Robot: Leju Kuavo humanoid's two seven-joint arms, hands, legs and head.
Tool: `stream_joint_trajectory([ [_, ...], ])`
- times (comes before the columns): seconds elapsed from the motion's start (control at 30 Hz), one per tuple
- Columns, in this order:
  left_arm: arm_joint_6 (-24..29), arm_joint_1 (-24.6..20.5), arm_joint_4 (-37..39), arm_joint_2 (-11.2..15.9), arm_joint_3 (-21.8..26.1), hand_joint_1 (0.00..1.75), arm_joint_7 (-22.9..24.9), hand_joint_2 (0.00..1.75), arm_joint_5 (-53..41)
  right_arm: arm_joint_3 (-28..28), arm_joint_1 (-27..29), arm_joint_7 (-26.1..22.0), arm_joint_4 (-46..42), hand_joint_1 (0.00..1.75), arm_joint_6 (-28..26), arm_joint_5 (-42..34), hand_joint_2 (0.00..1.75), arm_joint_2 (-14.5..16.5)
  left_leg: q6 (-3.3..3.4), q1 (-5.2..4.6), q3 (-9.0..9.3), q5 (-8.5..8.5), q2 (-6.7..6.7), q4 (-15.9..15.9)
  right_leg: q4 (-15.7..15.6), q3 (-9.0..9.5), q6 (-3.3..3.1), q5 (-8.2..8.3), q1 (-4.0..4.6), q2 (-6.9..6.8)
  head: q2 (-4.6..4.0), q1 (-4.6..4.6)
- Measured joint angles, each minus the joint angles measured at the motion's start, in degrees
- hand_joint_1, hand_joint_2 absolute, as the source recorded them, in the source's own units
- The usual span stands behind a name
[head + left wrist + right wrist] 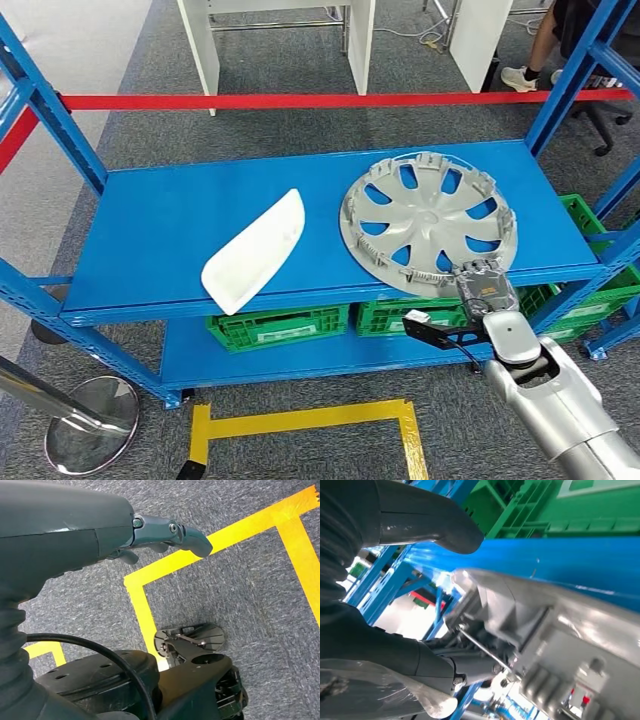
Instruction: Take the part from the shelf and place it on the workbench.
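Right hand (483, 290) at near rim of hubcap (428, 220), grasp state unclear; rigid, light, broad plastic disc, best pinched at rim. Left hand (166, 532) empty, fingers extended.

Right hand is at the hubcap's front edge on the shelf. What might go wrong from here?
1. The hubcap is wide and the right hand meets it only at the near rim; lifted from one edge, it may tilt or slip.
2. Whether the fingers have closed on the rim is unclear, so the hold may be weak.
3. The white part overhangs the shelf front; a bump might tip it off.
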Motion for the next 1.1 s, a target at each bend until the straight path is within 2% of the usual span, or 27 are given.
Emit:
stream_joint_trajectory([
  [0.9, 0.2, 0.1, 0.0, 0.0, 1.4, 0.0, -0.1, 1.75, -0.6, 0.2, 2.9, 0.9, -2.0, 1.75, -2.8, 7.5, 1.75, 0.0, 0.0, 0.0, -0.02, 0.0, 0.0, 0.0, 0.0, 0.02, 0.01, 0.01, 0.0, 0.01, 0.0, 0.0],
  [1.0, 0.4, 0.1, 0.0, 0.0, 1.5, 0.0, -0.5, 1.75, -0.6, 0.0, 3.7, 0.3, -3.3, 1.75, -4.9, 7.5, 1.75, 0.0, 0.0, 0.0, -0.03, 0.0, 0.0, 0.0, 0.0, 0.01, 0.01, 0.01, 0.0, 0.0, 0.0, 0.01],
  [1.1, 1.3, 0.4, 0.0, -0.1, 2.0, 0.0, -1.3, 1.75, -0.6, -0.9, 7.1, -0.6, -8.4, 1.75, -10.9, 6.1, 1.75, 0.0, 0.0, 0.0, -0.08, 0.0, -0.03, 0.0, 0.0, -0.02, 0.02, 0.0, 0.0, -0.04, 0.0, 0.01],
])
